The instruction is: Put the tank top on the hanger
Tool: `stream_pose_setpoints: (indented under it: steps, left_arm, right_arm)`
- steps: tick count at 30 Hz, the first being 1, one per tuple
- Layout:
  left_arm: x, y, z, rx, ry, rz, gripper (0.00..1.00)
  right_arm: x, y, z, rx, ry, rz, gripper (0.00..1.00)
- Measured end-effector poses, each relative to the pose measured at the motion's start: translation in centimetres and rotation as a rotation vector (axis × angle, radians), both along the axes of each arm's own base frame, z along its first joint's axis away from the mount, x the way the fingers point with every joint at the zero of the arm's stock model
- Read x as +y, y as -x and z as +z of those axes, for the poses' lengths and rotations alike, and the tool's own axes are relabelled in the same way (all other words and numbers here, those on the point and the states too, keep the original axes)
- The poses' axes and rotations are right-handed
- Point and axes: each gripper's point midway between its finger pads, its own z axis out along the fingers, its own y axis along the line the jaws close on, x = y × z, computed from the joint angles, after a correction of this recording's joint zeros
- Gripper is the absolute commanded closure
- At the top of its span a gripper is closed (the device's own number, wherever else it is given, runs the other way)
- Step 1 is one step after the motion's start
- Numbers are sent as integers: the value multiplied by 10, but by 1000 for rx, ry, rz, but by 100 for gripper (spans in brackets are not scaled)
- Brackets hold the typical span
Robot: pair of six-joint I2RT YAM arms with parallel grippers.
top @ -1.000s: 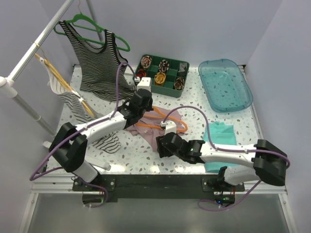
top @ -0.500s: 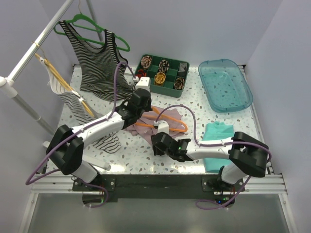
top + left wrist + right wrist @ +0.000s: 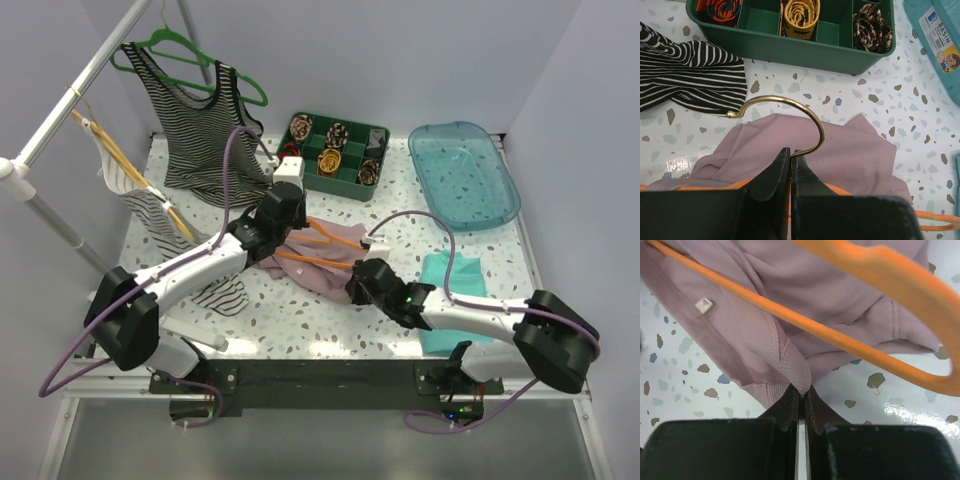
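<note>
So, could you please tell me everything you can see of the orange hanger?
The hanger is thin bright orange plastic with a curved gold metal hook. It sits tangled with the pink tank top, whose fabric lies beneath its neck. The left gripper is shut on the hook's stem; the right gripper pinches the top's hem, not the hanger.

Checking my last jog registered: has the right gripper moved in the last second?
Yes. The right gripper, pinching the tank top, has shifted rightward, nearer the teal cloth.
</note>
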Motion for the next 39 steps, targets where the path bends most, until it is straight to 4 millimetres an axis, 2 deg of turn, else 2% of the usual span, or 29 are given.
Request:
stream_pose_setpoints:
  steps: [11,18,24,27,35,39]
  left_arm:
    - [8,5,-2,3,11,16,100]
    - [21,8,6,-20,37,50,100]
    - [26,12,4,-22,36,56,100]
    - [27,12,5,-25,34,64,100]
    - [28,10,5,-40,50,79,100]
    - [27,9,4,-47,64,82,100]
  right_arm:
    - [-45,-6,4,24,-116,-93,100]
    - [-58,-12,11,31,-172,-119,100]
    - [-70,-18,10,60,-206,-145,100]
    - [-70,-17,13,68,-224,-135,100]
    - [-79,-11,37,29,-274,-132,100]
    - [-84,-9,35,53,-271,-141,100]
